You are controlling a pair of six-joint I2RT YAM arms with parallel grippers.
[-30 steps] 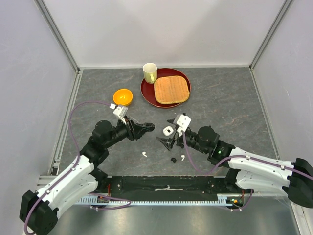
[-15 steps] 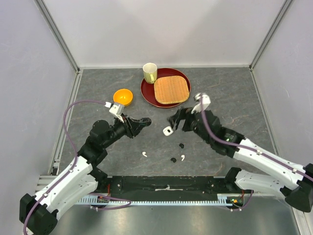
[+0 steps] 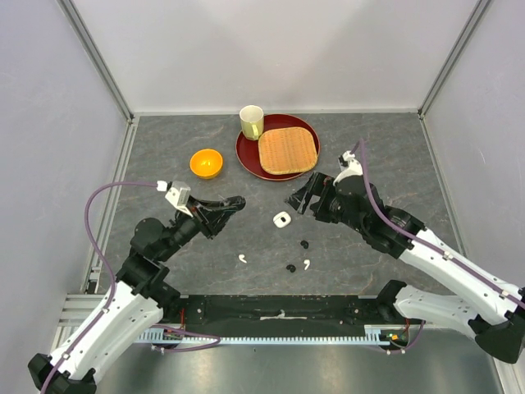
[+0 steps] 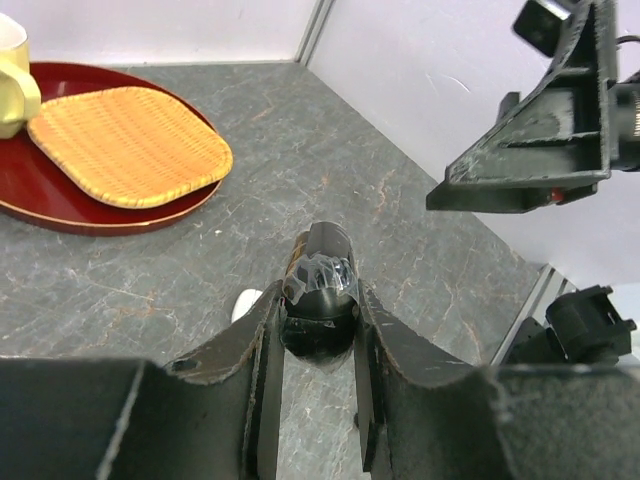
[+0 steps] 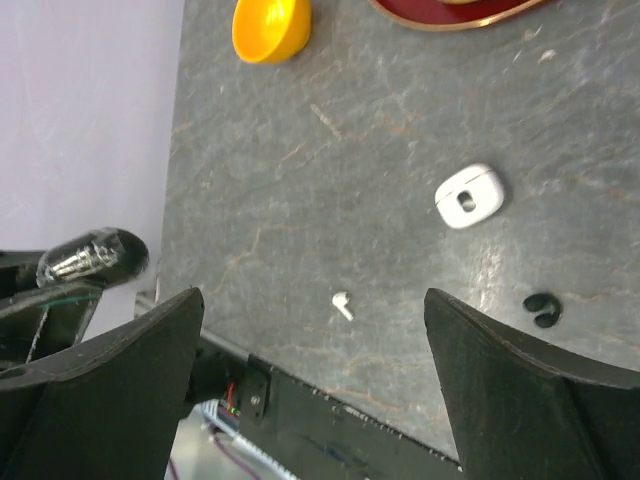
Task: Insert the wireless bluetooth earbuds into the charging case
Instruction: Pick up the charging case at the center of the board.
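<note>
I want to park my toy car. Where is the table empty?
Bare grey table shows right of the round red tray, up to the wall, and left of the small orange bowl. The near middle is crowded: a white charging case and four tiny earbuds lie between the arms.

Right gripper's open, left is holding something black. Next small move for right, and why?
Probably move the right gripper left toward the held black case: its jaws are open and empty, the white case lies on the table, and the left gripper clamps what looks like a black case.
</note>
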